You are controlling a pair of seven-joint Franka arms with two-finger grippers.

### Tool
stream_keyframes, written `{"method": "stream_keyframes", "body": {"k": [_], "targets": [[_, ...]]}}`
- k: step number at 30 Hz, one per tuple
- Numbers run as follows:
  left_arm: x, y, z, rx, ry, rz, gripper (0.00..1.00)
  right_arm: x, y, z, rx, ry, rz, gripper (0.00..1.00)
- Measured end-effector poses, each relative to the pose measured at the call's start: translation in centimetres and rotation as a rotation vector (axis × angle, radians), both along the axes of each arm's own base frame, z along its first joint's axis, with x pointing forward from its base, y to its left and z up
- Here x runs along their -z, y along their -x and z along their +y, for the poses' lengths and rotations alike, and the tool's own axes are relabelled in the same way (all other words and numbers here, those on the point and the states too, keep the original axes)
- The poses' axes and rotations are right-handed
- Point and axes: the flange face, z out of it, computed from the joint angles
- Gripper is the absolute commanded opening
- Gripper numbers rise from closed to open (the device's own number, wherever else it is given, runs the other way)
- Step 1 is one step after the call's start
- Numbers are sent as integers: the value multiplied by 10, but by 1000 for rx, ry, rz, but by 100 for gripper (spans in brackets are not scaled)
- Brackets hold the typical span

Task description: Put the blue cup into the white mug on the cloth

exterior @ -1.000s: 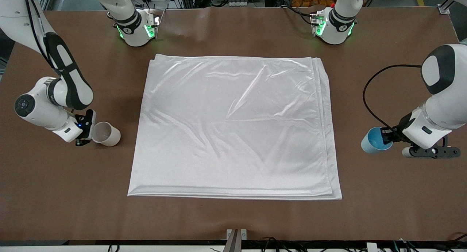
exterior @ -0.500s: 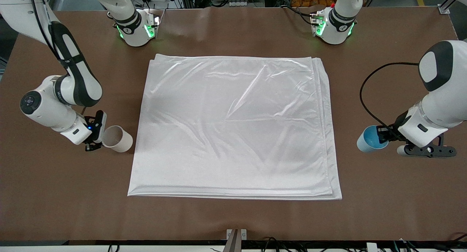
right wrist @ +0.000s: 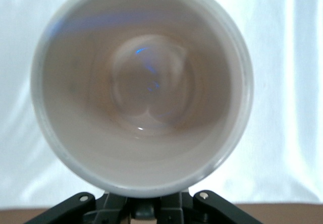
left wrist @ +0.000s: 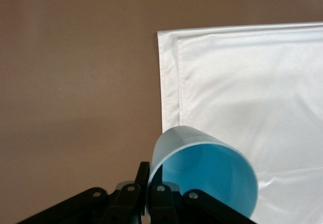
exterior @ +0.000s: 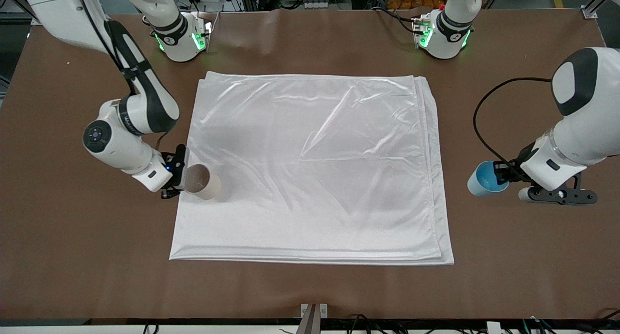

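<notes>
Brown bench (exterior: 310,285) carrying the large shiny white cloth (exterior: 310,169), folded in layers with stacked edges showing along the side toward the left arm's end and lightly wrinkled across its middle; nothing lies on the cloth between the two cups, and the bench around it is bare apart from the two arm bases along its top edge in the front view. Right arm reaching in from the right arm's end, its right gripper (exterior: 180,179) over the edge of the cloth, fingers closed on the rim of the white mug (exterior: 203,181), which is held tilted with its mouth toward the wrist; in the right wrist view the mug (right wrist: 141,88) fills the frame, cream-white rim around a beige interior with a faint bluish reflection, cloth (right wrist: 287,82) beneath it; the handle cannot be made out. Left arm at the left arm's end, its left gripper (exterior: 503,174) over bare bench just beside the cloth, fingers closed on the rim of the blue cup (exterior: 482,185), handleless, tapered, pale blue outside and brighter blue inside, held roughly upright; the left wrist view shows the cup (left wrist: 202,168) near a corner of the cloth (left wrist: 252,82)
</notes>
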Motion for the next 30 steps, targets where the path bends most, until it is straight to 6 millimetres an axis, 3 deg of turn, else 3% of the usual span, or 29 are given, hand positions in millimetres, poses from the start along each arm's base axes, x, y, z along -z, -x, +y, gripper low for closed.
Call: {"method": "stream_keyframes", "body": {"k": [14,30], "targets": [[-8,14,-54,-37,24,20,0,-14,28,130,96,-10,26,0],[-9,23,-85,-109,41,31,0,2,75,237,158,39,46,0]]}}
